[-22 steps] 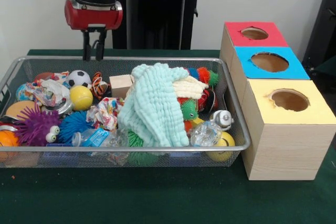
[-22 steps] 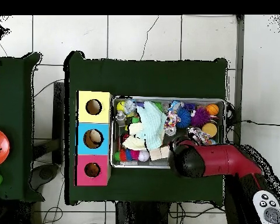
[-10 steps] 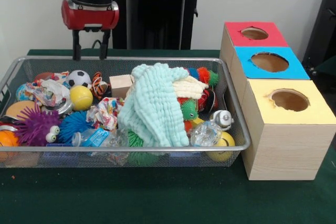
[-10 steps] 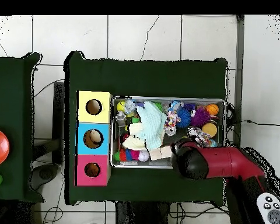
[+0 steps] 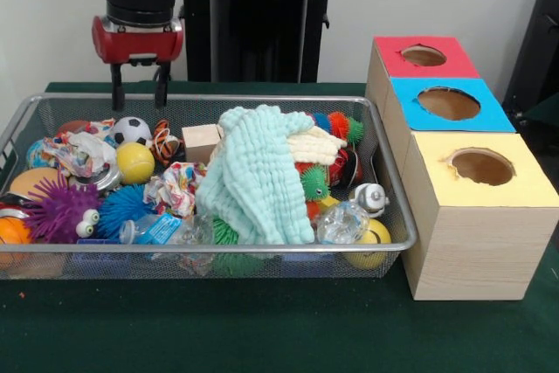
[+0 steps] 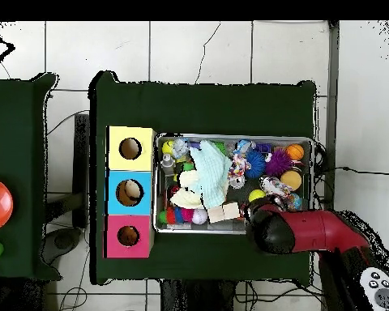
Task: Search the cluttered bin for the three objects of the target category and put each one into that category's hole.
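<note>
The silver wire-mesh bin (image 5: 218,249) is full of toys; it also shows in the overhead view (image 6: 234,136). An orange plush with black stripes (image 5: 165,144) lies at the back left, partly buried. I cannot make out the yellow-and-orange or brown plush; they are hidden in the clutter. The red-topped hole (image 5: 424,55) is on the farthest box; in the overhead view (image 6: 128,236) it is the lowest. My gripper (image 5: 138,100) hangs open and empty over the bin's far left rim, above and behind the striped plush. In the overhead view the arm (image 6: 295,231) hides it.
A mint cloth (image 5: 253,176) covers the bin's middle. Spiky balls, a purple one with googly eyes (image 5: 61,211), a yellow ball (image 5: 134,162), a soccer ball (image 5: 132,130) and a wooden block (image 5: 201,141) lie around. The blue hole (image 5: 449,103) and yellow hole (image 5: 481,166) are nearer.
My gripper has moved left and a little back toward the bin's far rim, still open and empty. Nothing in the bin has moved.
</note>
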Available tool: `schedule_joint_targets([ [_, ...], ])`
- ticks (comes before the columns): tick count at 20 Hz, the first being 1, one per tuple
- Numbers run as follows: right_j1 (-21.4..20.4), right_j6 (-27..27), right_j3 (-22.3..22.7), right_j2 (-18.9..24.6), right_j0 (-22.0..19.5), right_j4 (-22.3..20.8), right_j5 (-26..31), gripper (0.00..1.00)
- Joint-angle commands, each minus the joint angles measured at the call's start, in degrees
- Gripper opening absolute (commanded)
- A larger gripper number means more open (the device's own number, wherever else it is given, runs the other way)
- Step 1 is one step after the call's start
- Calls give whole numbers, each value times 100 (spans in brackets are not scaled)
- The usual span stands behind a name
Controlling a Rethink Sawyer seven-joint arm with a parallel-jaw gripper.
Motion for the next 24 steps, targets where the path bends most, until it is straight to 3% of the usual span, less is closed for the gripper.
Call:
schedule_joint_targets([
  [1, 741, 61, 74, 67, 4, -654, -605, 100],
  [7, 1095, 485, -81, -156, 386, -807, -939, 100],
  [13, 1141, 658, -55, -407, 654, -743, -1151, 100],
  [18, 1406, 405, -316, -430, 507, -829, -1227, 100],
  [24, 1493, -84, -456, -124, 90, -803, -949, 100],
])
